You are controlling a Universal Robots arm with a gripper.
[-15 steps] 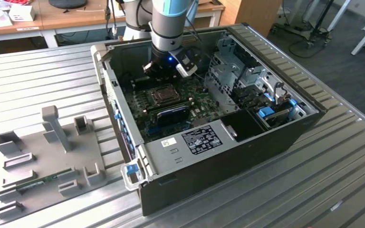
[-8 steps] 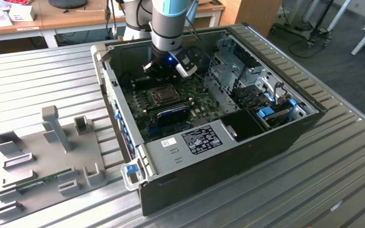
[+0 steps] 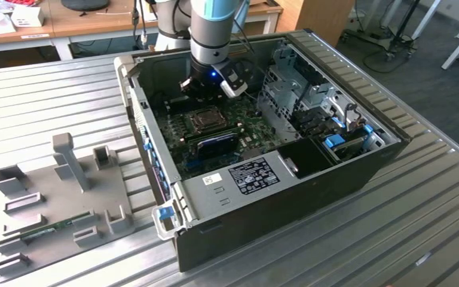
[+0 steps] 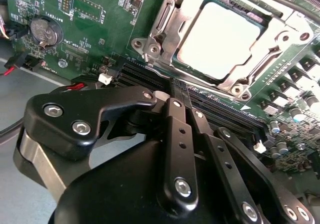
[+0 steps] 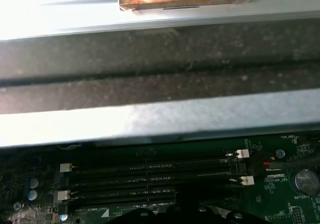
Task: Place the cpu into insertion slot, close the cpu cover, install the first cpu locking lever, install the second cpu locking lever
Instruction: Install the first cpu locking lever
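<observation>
1. Silvery-tan metal of the cpu shows through the window of the cpu cover. The cover lies flat over the chip in the insertion slot. Its far side is cut off in the second wrist view.
2. The gripper hangs just beside the slot, over the black memory slots. The jaws look pressed together with nothing between them, though the black linkage in front hides much of their length.
3. Thin metal rods run along the slot's rim. Whether they are latched is too hard to make out.
4. In the exterior view the arm reaches down into the open computer case, which stands on a ribbed metal tabletop. The wrist hides the board beneath it.
5. A grey fixture tray lies at the exterior view's left, close beside the case.
6. In the first wrist view a case wall blocks most of the board. A coin battery sits near the memory slots.
</observation>
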